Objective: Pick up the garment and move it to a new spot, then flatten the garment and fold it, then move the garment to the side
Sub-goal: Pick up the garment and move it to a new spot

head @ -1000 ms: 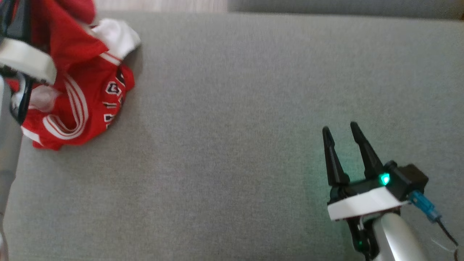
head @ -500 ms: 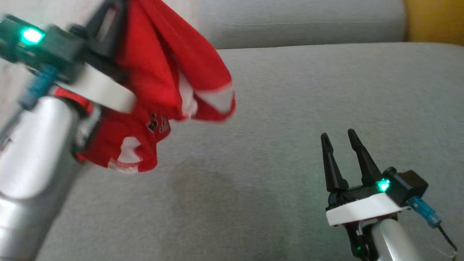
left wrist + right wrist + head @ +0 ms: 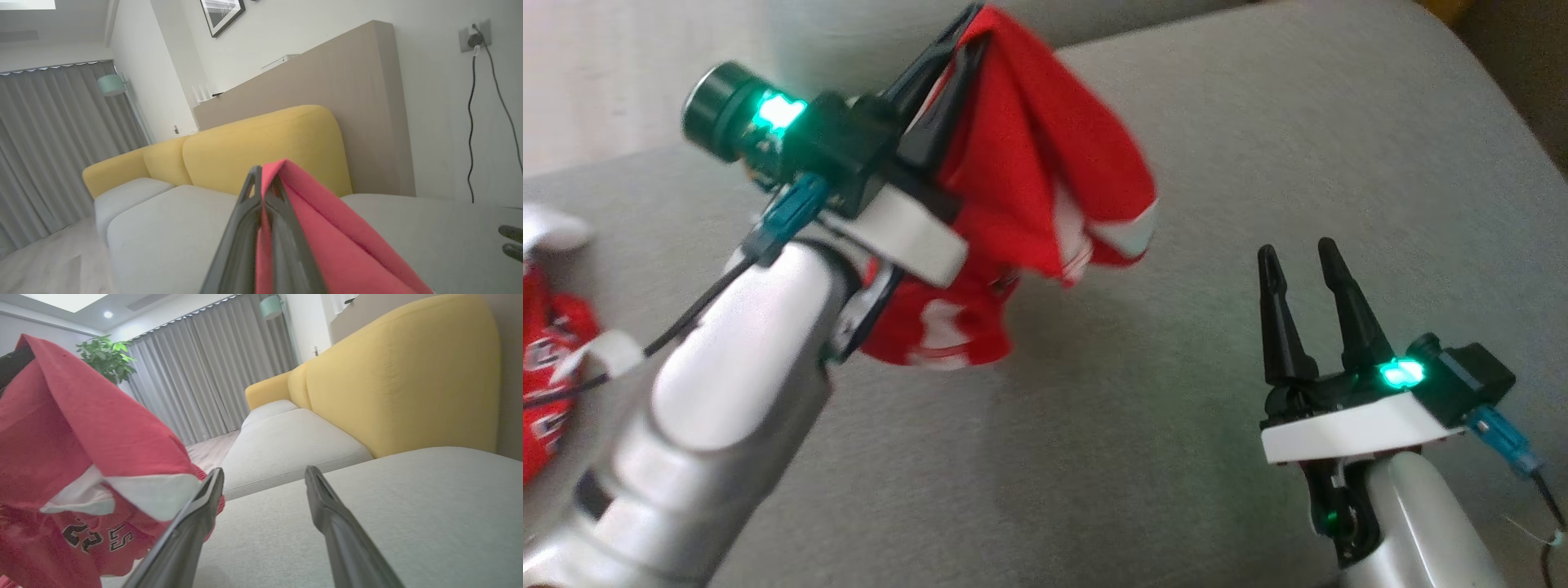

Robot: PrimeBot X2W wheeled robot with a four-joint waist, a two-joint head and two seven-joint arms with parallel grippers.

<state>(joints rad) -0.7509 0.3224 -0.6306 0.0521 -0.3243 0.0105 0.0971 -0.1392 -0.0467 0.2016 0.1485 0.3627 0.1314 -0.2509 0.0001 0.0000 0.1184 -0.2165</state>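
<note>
The first step is in hand, it seems: the red shirt [image 3: 1029,180] is picked up and has yet to be put on a new spot. The left claw [image 3: 970,20] is clamped on a fold of the shirt. The shirt is held up in the air, off the grey sofa seat [image 3: 1258,122], above its far left part. It hangs in a bunch, and white trim and black numbers are seen low down. The right claw [image 3: 1297,251] is held apart with nothing in it, near the seat's near right corner.

Next, a bare spot on the seat is likely needed. The shirt should be let down softly so it can be spread flat. The right claw may be needed to take a second edge.

The seat looks soft. More red cloth [image 3: 543,392] is seen at its left edge. A yellow sofa back [image 3: 261,143], grey curtains [image 3: 49,134], a green plant [image 3: 108,359] and a framed picture [image 3: 220,12] are seen in the room.
</note>
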